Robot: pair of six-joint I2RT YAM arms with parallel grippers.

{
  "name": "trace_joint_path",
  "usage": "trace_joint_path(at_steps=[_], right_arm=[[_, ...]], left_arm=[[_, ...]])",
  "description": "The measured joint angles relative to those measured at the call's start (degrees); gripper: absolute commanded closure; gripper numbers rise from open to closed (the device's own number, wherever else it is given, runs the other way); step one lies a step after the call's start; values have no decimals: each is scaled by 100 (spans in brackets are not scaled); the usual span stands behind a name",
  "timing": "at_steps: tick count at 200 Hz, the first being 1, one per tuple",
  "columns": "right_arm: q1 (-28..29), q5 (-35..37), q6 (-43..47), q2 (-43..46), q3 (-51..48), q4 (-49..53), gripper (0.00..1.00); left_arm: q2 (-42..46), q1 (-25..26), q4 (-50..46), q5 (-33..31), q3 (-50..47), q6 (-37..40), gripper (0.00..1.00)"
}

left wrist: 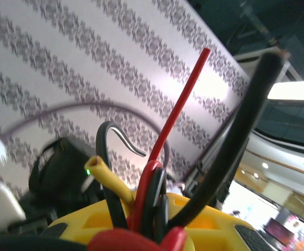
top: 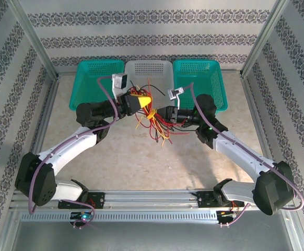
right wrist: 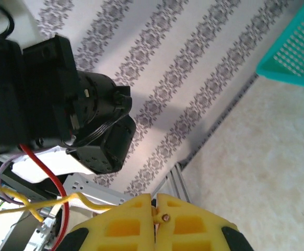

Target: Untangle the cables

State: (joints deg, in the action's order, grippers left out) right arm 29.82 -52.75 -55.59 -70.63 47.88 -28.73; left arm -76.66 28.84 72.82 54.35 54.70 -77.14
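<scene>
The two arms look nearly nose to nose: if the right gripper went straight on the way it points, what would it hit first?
Probably the cables bunched just ahead of the right gripper, then the left arm's black wrist; depth is unclear.

The cables [top: 153,117] are dangling centrally, blocking passage. Baskets [top: 92,83] are lining the far edge; the near table [top: 157,162] is lying open.

Bright, even light with soft shadows; left wrist view blurs near cables [left wrist: 153,198], glare possibly from a lamp [left wrist: 293,90]
</scene>
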Motion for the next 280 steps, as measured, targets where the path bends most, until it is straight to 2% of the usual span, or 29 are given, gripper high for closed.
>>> trace_joint_path(at_steps=[24, 50, 83, 121, 128, 139, 152, 161, 181, 207, 238, 280], right_arm=[[363, 474, -424, 50, -461, -1032, 100], [789, 1139, -756, 199, -977, -1749, 100], [1172, 1827, -883, 601, -1399, -1751, 100], [1281, 2284, -835, 1051, -1552, -1187, 100], [1283, 2374, -802, 1086, -1550, -1058, 90], [1283, 2524, -704, 1128, -1534, -787, 64], [1294, 2828, -466, 1211, -1392, 11, 41], [1320, 3163, -251, 1270, -1237, 710, 35], [1377, 3842, 192, 1497, -1014, 1943, 32], [1434, 4398, 525, 2026, -1010, 2870, 27], [1740, 4677, 813, 2192, -874, 3220, 27], [2446, 4763, 1285, 1596, -81, 3139, 38]], left_arm=[[232, -35, -144, -699, -22, 468, 100], [723, -44, -629, -1762, -468, 1283, 100], [962, -44, -901, -2865, -992, 1875, 100], [973, -44, -925, -3611, -1401, 1996, 100], [999, -44, -986, -3751, -1443, 1996, 100], [1097, -44, -1274, -3969, -1484, 2000, 100], [1281, -44, -1794, -4367, -1482, 2044, 100], [1464, -44, -2225, -4688, -1482, 2109, 100], [1871, -44, -2970, -5318, -1482, 2264, 100], [2186, -44, -3375, -5805, -1484, 2428, 100], [2227, -44, -3388, -6070, -1685, 2424, 100], [2052, -44, -3342, -6100, -1930, 2162, 100]])
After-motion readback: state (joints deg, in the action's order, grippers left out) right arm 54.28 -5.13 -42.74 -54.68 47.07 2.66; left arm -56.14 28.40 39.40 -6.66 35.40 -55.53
